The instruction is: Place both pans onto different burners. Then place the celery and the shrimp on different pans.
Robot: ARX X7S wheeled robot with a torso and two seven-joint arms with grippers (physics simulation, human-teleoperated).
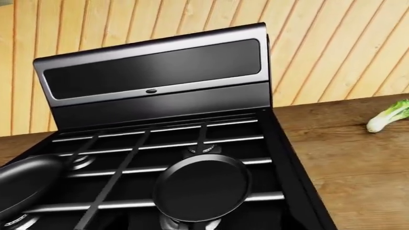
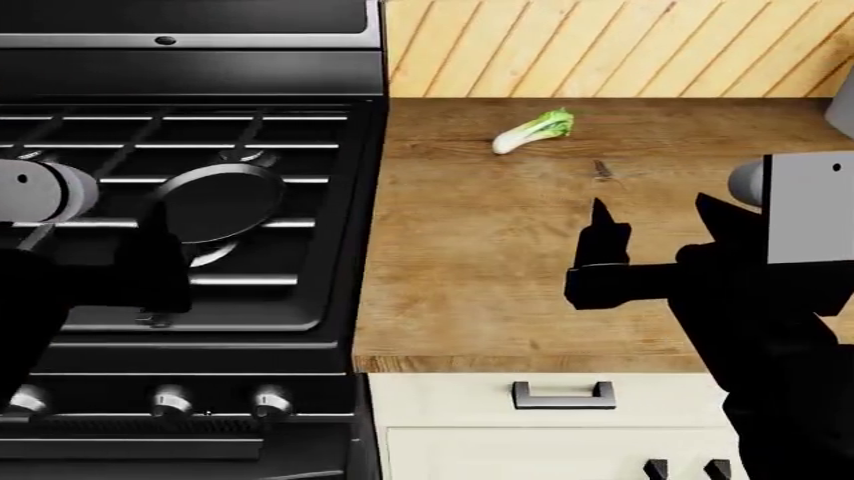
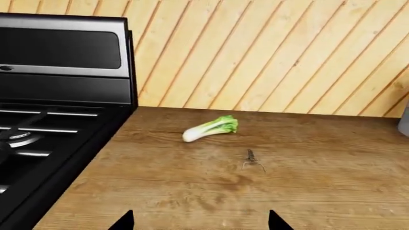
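No writing, brand, number or sign can be read anywhere. The stove's back panel (image 1: 153,69) is plain dark glass with a small oval badge (image 1: 151,91) too tiny to make out, and the knobs (image 2: 171,401) along its front show no legible markings.

We see two black pans on the stove grates: one (image 1: 203,188) flat over a front burner (image 1: 191,224), the other (image 1: 26,184) tilted beside it. The celery (image 2: 534,131) lies on its side on the wooden counter. The shrimp (image 3: 251,159) lies near it.
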